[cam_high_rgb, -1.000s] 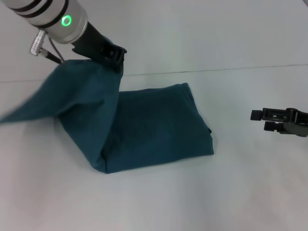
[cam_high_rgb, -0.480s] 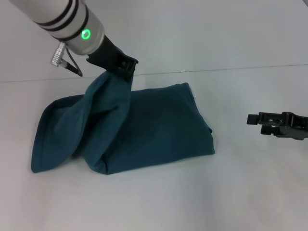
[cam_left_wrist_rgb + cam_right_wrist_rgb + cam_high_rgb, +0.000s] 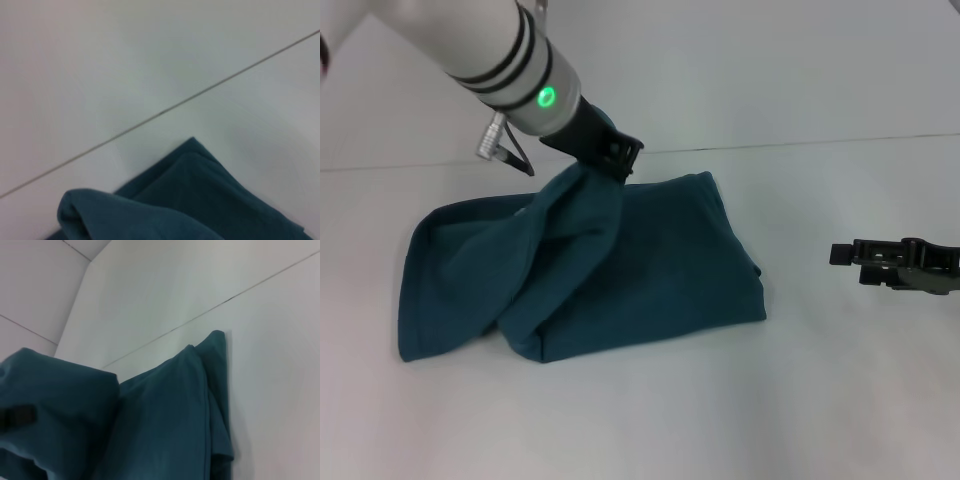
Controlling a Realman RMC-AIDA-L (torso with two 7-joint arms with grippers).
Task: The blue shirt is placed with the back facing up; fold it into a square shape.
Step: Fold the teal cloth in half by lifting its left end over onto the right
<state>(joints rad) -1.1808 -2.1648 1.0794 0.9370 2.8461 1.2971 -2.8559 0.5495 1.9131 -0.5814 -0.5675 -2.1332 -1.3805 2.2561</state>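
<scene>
Worktop: pale and plain; the nearest strip in front of the cloth carries nothing.
Blue shirt: lies left of centre on the worktop, already a thick folded block on its right, with a loose flap draped over its left part.
Right gripper: hovers low at the right, well apart from the shirt, holding nothing; its jaws are open, though how wide cannot be told.
Left gripper: at the far edge of the shirt, pinched closed on the raised corner of the flap.
Change: 1 second ago the flap hung high and stretched out to the left; since then the left gripper has carried it right and lower, so the cloth now slumps over the folded block.
Meaning: my judgement is that this fold is nearly laid; letting go and smoothing the bunched left side remain before the shape reads as a square.
</scene>
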